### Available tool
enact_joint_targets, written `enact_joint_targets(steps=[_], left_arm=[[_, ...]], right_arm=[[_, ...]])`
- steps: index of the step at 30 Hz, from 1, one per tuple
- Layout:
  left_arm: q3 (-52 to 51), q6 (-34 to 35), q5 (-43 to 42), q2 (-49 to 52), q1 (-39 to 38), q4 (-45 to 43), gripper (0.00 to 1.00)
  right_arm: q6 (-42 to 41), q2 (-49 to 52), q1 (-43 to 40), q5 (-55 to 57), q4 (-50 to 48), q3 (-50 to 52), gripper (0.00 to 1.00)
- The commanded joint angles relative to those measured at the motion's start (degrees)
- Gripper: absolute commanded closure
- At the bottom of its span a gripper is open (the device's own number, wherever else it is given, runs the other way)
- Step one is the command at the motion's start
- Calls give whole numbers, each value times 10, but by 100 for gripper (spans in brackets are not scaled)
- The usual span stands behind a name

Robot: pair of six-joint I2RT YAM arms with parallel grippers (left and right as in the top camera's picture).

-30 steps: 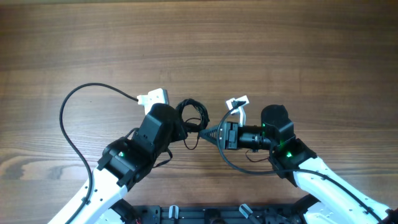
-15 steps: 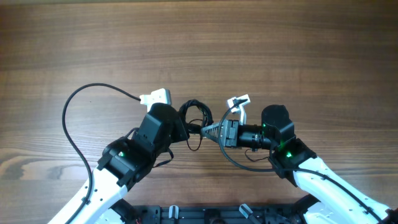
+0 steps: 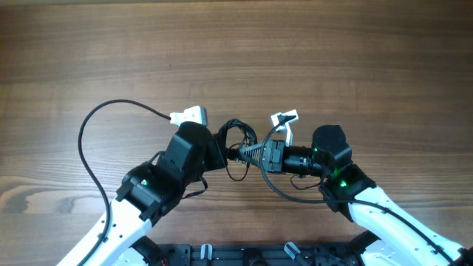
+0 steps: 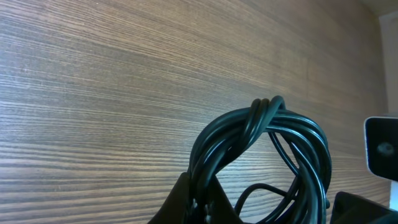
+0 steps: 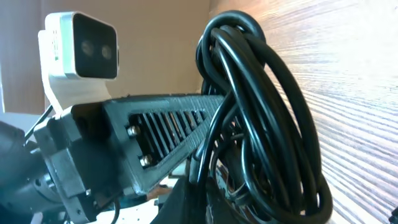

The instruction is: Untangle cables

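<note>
The cables (image 3: 238, 134) form a small dark coil held up between my two arms near the middle of the table. My left gripper (image 3: 223, 151) is shut on strands at the coil's left side. In the left wrist view its jaws (image 4: 202, 204) pinch the strands at the bottom edge, and the coil (image 4: 273, 146) loops above them. My right gripper (image 3: 241, 153) comes in from the right and is shut on the same coil. In the right wrist view its jaws (image 5: 204, 200) clamp strands low down, with the coil (image 5: 264, 106) filling the frame.
A thick black arm cable (image 3: 83, 151) arcs over the table to the left wrist camera (image 3: 188, 116). Another arm cable (image 3: 278, 191) curves over the right gripper. The right wrist camera (image 3: 284, 118) sits close by. The left gripper's finger (image 5: 161, 134) crosses the right wrist view.
My right gripper has closed on the coil. The left gripper and the coil have shifted slightly to the right.
</note>
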State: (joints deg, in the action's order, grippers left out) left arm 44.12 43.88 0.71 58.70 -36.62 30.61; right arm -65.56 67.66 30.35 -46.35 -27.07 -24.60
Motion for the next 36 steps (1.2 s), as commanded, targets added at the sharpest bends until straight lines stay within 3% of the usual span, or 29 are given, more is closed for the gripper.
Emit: enact_joint_targets(steps=[1,14,28,33,36], left_arm=[[9,-4,-30,5,-5,5,96],[9,-19,-32,5,-87,-31,96],[9,-18,-93,5,-90,-80,96],[9,-18,-124,5,-90,-107,96],[9,-19,-96,5,-87,-90,96]], right_arm=[[-5,5,1,58,-7,-1,93],[0,5,1,187,71,-1,94],[0,5,1,239,83,-1,87],[14,5,7,233,82,-1,76],[35,5,7,232,83,-1,62]])
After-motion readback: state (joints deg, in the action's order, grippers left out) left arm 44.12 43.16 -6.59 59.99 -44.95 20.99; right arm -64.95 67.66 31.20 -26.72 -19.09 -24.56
